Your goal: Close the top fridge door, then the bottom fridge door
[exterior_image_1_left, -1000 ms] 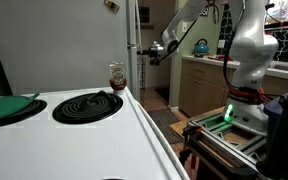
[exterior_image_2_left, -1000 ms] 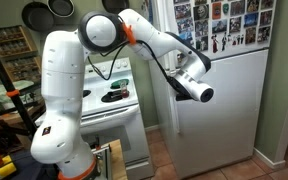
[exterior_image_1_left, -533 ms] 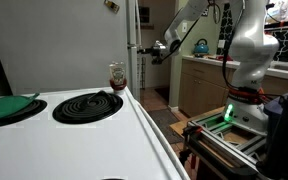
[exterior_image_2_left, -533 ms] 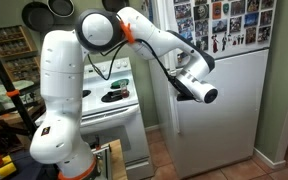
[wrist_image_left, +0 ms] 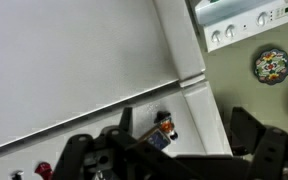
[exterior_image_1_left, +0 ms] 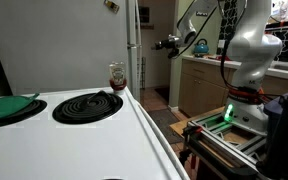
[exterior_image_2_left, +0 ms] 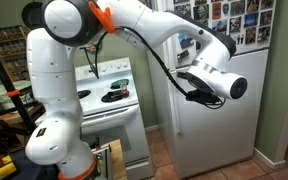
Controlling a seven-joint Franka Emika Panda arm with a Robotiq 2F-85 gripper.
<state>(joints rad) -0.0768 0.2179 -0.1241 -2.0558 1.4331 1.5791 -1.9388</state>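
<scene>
In an exterior view the top fridge door [exterior_image_2_left: 220, 24], covered in photos and magnets, and the plain white bottom fridge door [exterior_image_2_left: 229, 135] both look flush with the fridge. My gripper [exterior_image_2_left: 190, 86] hangs just in front of the bottom door's upper part, apart from it. In the other exterior view the gripper [exterior_image_1_left: 167, 43] is in the air beside the fridge's pale front edge [exterior_image_1_left: 133, 45]. The wrist view shows the bottom door [wrist_image_left: 74, 50], the seam and the top door [wrist_image_left: 189, 105] with magnets. The gripper's fingers [wrist_image_left: 169, 142] stand wide apart and empty.
A white stove [exterior_image_2_left: 109, 95] stands beside the fridge, and it fills the foreground in an exterior view [exterior_image_1_left: 84, 110] with a small jar [exterior_image_1_left: 116, 76] on it. The fridge's grey side wall [exterior_image_1_left: 64, 45] rises behind it. A counter with cabinets [exterior_image_1_left: 199, 75] and my base frame [exterior_image_1_left: 229, 130] lie beyond.
My gripper has pulled away from the fridge front and swung along the bottom door, away from the stove. The doors look unchanged.
</scene>
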